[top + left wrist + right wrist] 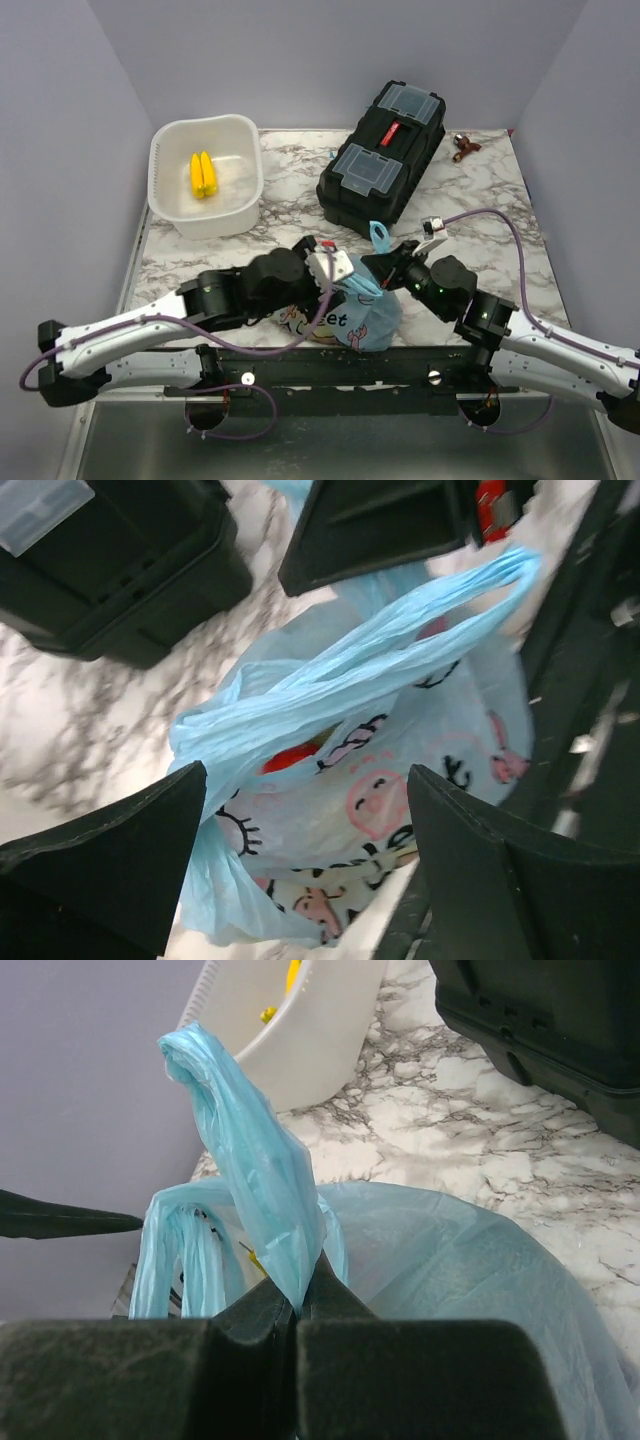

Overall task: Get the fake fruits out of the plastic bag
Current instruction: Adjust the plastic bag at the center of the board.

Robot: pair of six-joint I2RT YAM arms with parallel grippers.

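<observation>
Right hand (297, 1308): clamped shut on a loop handle (250, 1160) of the plastic bag (368, 312), pinched low, with the loop standing up above the fingers; near centre of the tabletop (290, 190), just right of the bag.
Left hand (305, 778): open, fingers (110, 870) spread to either side of the bag's body, gripping nothing; just left of the right hand.
Plastic bag: light blue, translucent, crinkled, with pink-and-white cartoon print; resting on the tabletop at the near edge, centre, between the two hands; mouth gathered.
Bag contents: small red fruit (295, 758) showing through the film just under the gathered mouth; rest hidden by print and folds, so cannot tell which other fruits are inside.
White tub (170, 190): far left, upright; holding two yellow ridged sticks (203, 174) side by side, touching, on its floor.
Black toolbox (382, 152): far centre, lying diagonally, lid shut, clear-lidded compartments on top; contents not visible; well apart from the tub, near the bag's far side.
Reddish-brown object with a silvery metal part: out of the bag, on the tabletop at the far right, just beyond the toolbox's right end; small in view.
Tabletop: white marble pattern with grey veins.
</observation>
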